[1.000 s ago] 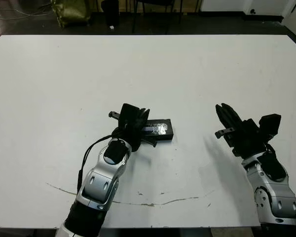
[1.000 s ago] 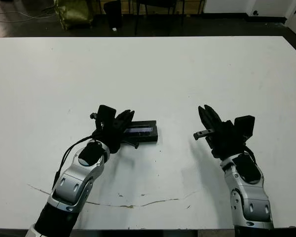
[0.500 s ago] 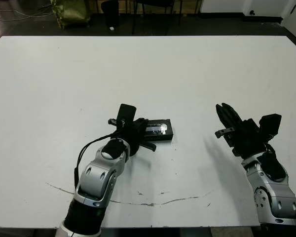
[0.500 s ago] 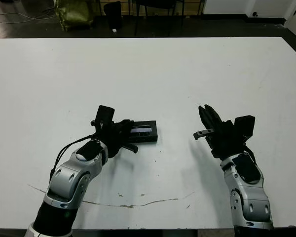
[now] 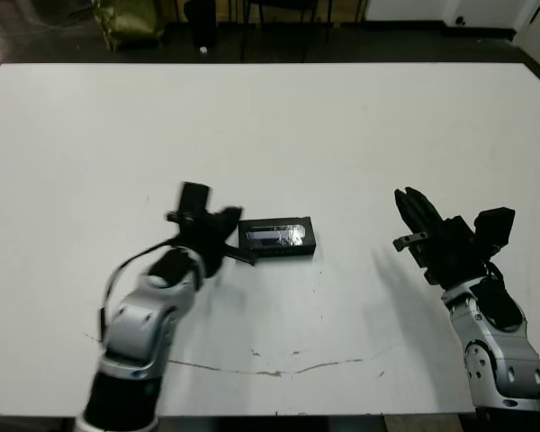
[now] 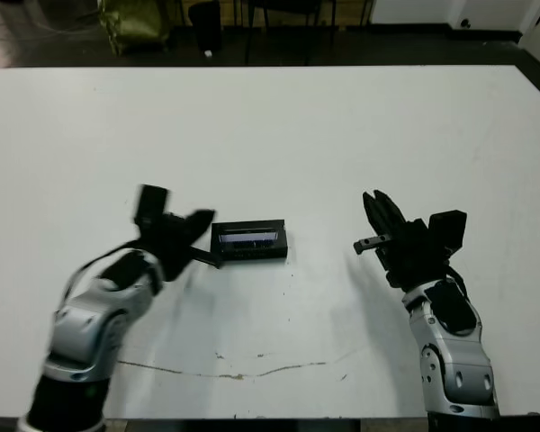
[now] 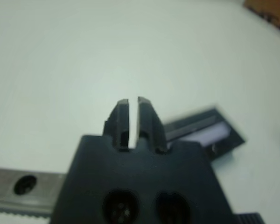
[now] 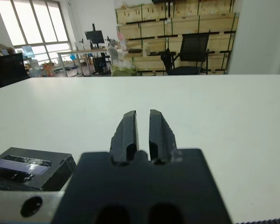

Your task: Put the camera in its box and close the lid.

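The lid sits on the box, glossy strip up, so the task looks essentially done; the camera is not visible, presumably inside. The left gripper, just beside the lid, is clenched and empty. The right gripper, well apart from it, is likewise clenched on nothing.

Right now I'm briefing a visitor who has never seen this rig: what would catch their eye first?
First, the small black closed box with the lid and its glossy strip, alone near the middle of the white table. Next, the left tool beside the box's end, not touching it, fingers nearly together. The right tool hangs apart on the right, also nearly shut and empty.
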